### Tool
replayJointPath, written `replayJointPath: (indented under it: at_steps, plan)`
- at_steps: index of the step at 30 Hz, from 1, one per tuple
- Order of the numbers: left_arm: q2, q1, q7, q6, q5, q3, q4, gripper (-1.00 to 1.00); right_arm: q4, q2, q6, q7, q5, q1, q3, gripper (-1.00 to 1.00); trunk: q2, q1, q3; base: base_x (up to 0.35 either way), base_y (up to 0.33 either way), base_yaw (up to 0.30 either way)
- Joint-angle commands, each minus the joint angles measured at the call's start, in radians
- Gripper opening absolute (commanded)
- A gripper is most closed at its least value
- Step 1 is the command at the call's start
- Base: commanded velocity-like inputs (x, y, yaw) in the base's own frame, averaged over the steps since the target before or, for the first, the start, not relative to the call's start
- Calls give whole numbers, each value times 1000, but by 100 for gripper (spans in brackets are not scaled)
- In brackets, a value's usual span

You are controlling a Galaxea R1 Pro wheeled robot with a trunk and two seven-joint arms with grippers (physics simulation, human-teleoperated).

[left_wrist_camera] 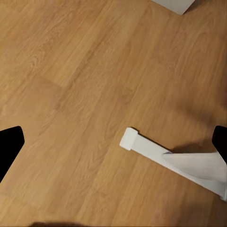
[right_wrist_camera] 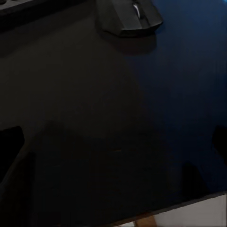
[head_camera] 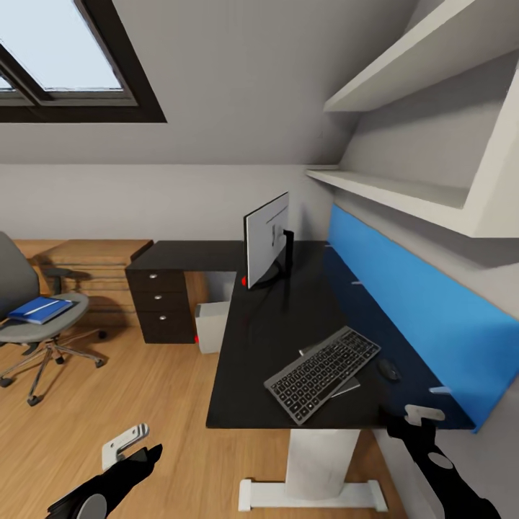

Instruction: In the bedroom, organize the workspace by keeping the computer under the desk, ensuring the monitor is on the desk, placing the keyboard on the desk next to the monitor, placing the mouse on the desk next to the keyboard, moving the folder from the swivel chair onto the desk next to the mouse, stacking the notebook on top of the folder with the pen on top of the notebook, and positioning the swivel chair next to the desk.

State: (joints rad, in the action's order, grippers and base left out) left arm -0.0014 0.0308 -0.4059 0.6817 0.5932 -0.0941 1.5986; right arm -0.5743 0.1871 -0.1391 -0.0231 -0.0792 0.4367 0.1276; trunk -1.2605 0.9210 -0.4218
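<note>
The monitor (head_camera: 267, 241) stands on the black desk (head_camera: 281, 324). Nearer the front lie the keyboard (head_camera: 322, 373), set askew over a flat grey thing, and to its right the mouse (head_camera: 389, 370) (right_wrist_camera: 130, 16). The pale computer tower (head_camera: 213, 326) stands on the floor under the desk. At the far left is the grey swivel chair (head_camera: 32, 328), apart from the desk, with the blue folder (head_camera: 40, 310) on its seat. My left gripper (head_camera: 133, 445) (left_wrist_camera: 113, 142) hangs open over the floor. My right gripper (head_camera: 422, 424) (right_wrist_camera: 113, 142) is open above the desk's front right corner, short of the mouse.
A dark drawer unit (head_camera: 162, 303) stands at the desk's far left end, beside a wooden chest (head_camera: 97, 267). A blue panel (head_camera: 418, 303) and white shelves (head_camera: 404, 191) line the wall on the right. The desk's white foot (left_wrist_camera: 156, 151) (head_camera: 310, 494) rests on the wooden floor (head_camera: 144, 389).
</note>
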Motion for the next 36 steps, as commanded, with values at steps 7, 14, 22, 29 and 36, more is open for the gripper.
replayJointPath:
  at_steps: [7,14,22,29,36]
  plan:
    - [0,0,-8,1,3,0,1,100,2,1,-4,-1,-8,1,-1,100,-1,0,-1,131,-25,0]
    - [0,0,-6,2,3,1,1,100,2,3,-4,-2,-8,1,0,100,-1,0,-1,105,-44,0]
    - [0,0,-6,1,3,1,1,100,2,3,-4,-3,-8,1,0,100,-1,0,-1,6,-61,0]
    - [0,0,-5,1,2,1,1,100,2,4,-4,-3,-8,1,0,100,-1,0,-1,33,-35,0]
    - [0,0,-5,1,3,1,1,100,2,3,-4,-2,-7,1,0,100,-1,0,-1,59,-23,0]
